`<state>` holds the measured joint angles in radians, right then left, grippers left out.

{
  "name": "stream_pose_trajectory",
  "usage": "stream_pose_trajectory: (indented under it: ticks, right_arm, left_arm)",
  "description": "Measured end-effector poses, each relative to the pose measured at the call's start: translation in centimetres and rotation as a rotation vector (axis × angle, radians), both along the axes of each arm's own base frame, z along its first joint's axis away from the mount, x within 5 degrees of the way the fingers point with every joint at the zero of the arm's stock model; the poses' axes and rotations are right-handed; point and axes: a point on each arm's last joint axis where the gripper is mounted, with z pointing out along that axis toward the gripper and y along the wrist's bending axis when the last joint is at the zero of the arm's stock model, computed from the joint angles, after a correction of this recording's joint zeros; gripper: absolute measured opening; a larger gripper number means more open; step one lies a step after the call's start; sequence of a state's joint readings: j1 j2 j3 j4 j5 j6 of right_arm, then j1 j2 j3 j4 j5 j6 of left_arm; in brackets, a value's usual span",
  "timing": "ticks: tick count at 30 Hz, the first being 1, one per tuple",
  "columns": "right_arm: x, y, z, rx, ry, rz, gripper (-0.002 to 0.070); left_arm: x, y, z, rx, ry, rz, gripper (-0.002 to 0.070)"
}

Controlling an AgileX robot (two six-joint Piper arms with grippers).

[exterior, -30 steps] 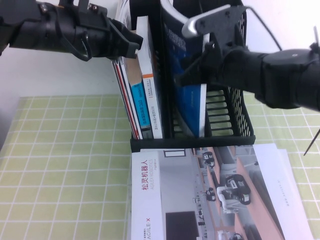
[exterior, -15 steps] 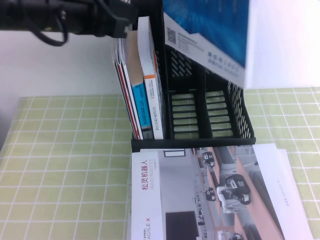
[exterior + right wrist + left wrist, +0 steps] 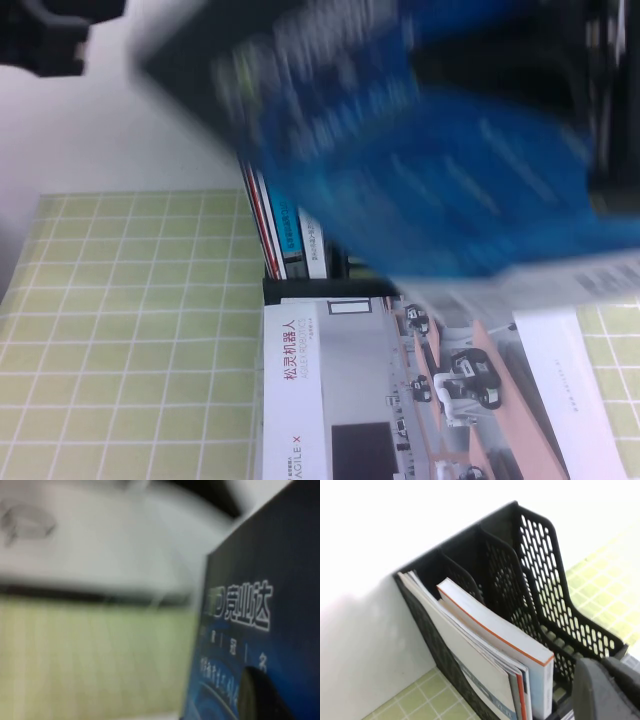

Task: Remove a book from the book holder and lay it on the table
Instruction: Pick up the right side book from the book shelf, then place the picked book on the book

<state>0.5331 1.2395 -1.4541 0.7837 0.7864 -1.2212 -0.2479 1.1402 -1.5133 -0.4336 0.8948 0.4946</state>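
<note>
Now the book [image 3: 430, 170] is up in the air, blurred, blue cover filling the high view above the book holder [image 3: 535, 570] and over the AGILE X magazine [image 3: 400, 390] flat on the desk [image 3: 130, 330]. The right gripper [image 3: 265, 695] shows as a dark shape against that blue cover; whether its fingers clamp it, I cannot tell. The left gripper [image 3: 50, 35] sits high at the far left, beside the holder; grip unreadable too.

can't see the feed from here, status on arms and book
Left gripper up beside book holder. Right gripper visible in front of book. Book out, blurred, in the air above holder. Robot-photo magazine lies on table below.
</note>
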Motion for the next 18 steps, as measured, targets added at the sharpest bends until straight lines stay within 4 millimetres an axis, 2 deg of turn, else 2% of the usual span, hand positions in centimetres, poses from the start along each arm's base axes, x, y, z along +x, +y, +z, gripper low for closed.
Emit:
stream_pose_trajectory:
  ticks: [4, 8, 13, 18]
  right_arm:
    - [-0.4, -0.9, -2.7, -0.265, 0.159, 0.005, 0.0131]
    - [0.3, -2.1, -4.2, -0.428, 0.249, -0.135, 0.0131]
    - [0.8, -2.2, -4.3, -0.544, 0.135, -0.260, 0.0131]
    - [-0.6, 1.1, -4.5, -0.679, -0.066, -0.267, 0.0131]
  left_arm:
    - [-2.3, 0.7, 0.9, -0.033, -0.002, 0.025, -0.0003]
    - [-3.1, 0.8, 0.9, -0.050, 0.042, 0.028, -0.0002]
    - [-2.6, 0.6, -1.0, -0.063, 0.148, 0.048, -0.0003]
    - [-1.7, 0.4, -4.3, -0.053, 0.277, 0.071, -0.0003]
